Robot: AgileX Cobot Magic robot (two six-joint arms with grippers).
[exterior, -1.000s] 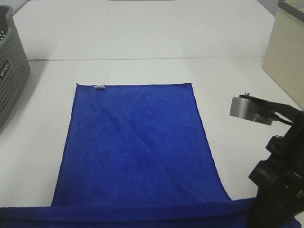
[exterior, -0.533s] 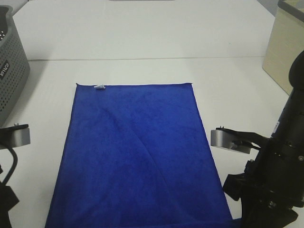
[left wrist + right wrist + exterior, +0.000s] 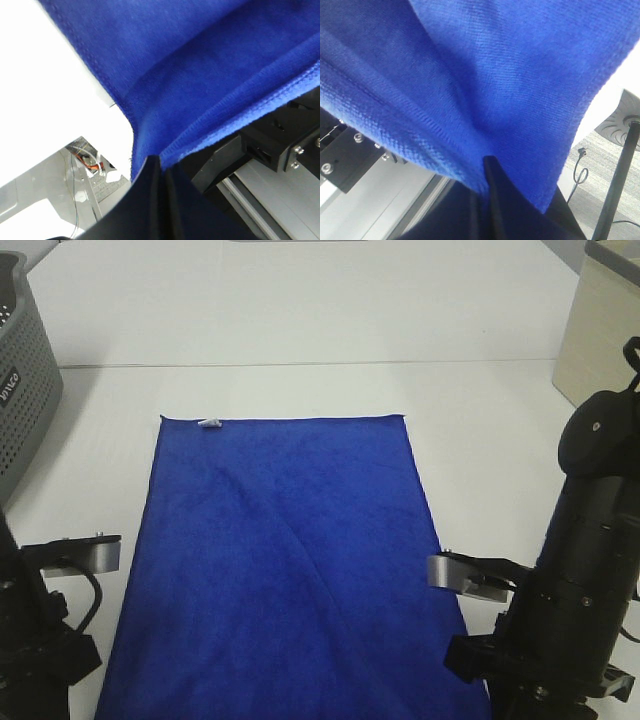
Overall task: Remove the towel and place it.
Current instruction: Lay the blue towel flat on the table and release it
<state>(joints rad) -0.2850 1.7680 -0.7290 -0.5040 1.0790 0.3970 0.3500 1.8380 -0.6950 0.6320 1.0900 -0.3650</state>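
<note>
The royal-blue towel lies flat on the white table, with its white tag at the far left corner. Its near end runs out of the high view between my two arms. In the left wrist view my left gripper is shut on a bunched fold of the towel just past the table's corner. The right wrist view shows my right gripper shut on the towel hem in the same way. Neither gripper's fingertips show in the high view, where only the left arm and right arm appear.
A grey perforated basket stands at the far left. A beige box stands at the far right. Off the table's near edge, a metal frame rail and floor cables show below.
The left arm has come into the high view at the lower left. The right arm has moved down. The folded front hem seen earlier has left the view, while the far edge stays put.
</note>
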